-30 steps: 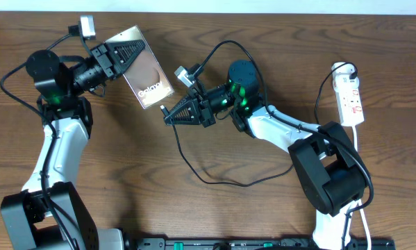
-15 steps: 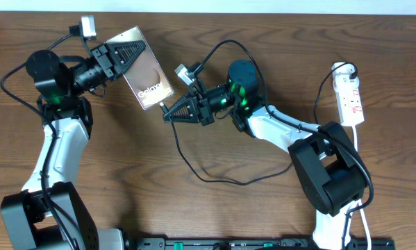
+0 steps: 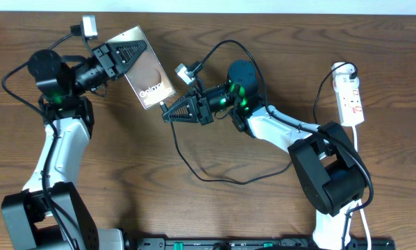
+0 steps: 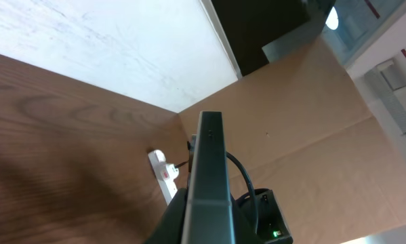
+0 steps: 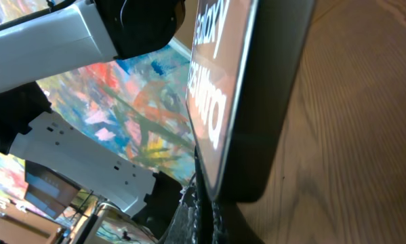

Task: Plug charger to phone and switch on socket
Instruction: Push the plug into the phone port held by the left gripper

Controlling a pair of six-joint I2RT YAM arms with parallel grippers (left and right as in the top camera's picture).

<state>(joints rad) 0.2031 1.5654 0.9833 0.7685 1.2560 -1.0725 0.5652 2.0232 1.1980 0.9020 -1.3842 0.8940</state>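
Phone [image 3: 148, 73] up off the desk [image 3: 124, 173] near the far edge, left of the middle, tilted with its "Galaxy" face showing to the overhead camera. The left pincer [image 3: 128, 52] is clamped tight on the phone's upper end, and the left wrist view looks straight along the thin edge of the slab [image 4: 209, 183]. Coming in from the other side, the right pincer [image 3: 171, 113] is closed on the plug end of the charger [image 3: 214, 179], with its tip right at the phone's lower edge. Touching or a hair apart, that cannot be told from above. The right wrist view has the phone's bottom end [image 5: 257, 102] in its upper middle, very close, and the plug itself is lost in the dark below it. The black cable drops from the right pincer, loops across the middle of the desk towards the near edge and runs off to the right. Over by the right edge, close to the far right corner, the socket [image 3: 351, 99] lies flat, well apart from both pincers, red marks on top and its white cord trailing along that edge.
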